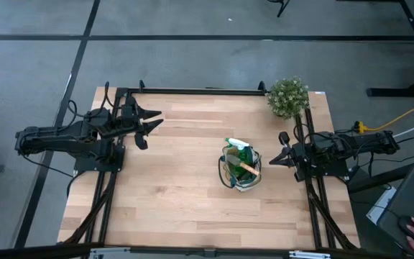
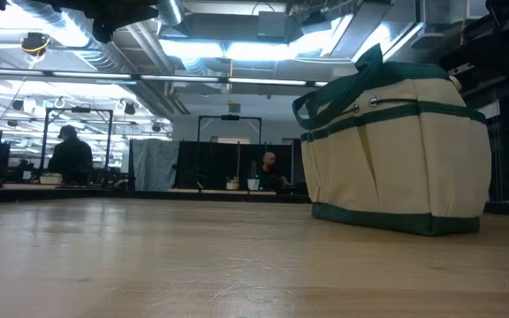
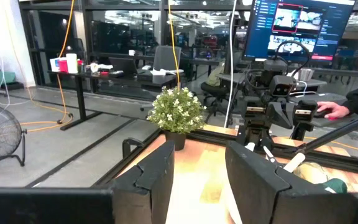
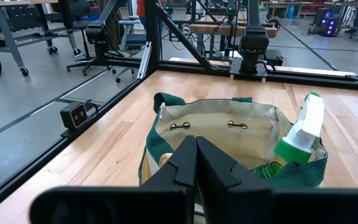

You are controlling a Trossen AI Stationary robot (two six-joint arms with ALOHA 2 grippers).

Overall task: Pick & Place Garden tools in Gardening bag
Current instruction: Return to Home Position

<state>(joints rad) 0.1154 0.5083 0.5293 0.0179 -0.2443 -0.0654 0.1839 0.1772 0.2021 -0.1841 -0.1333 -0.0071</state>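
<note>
The beige gardening bag with dark green trim (image 1: 241,167) stands on its base right of the table's middle; it also shows in the low view (image 2: 396,150) and the right wrist view (image 4: 229,127). The green spray bottle with white nozzle (image 4: 303,134) sticks up out of it at the far side (image 1: 237,146). The trowel's wooden handle (image 1: 248,170) lies inside, and its end shows in the right wrist view (image 4: 165,160). The pruning shears do not show plainly. My right gripper (image 1: 274,161) is shut and empty just right of the bag (image 4: 196,152). My left gripper (image 1: 157,119) is open and empty at the far left (image 3: 201,180).
A bushy potted plant (image 1: 287,97) stands at the far right corner and shows in the left wrist view (image 3: 176,111). Black frame rails run along the table's left, right and far edges. Bare wood lies between the left gripper and the bag and along the near edge.
</note>
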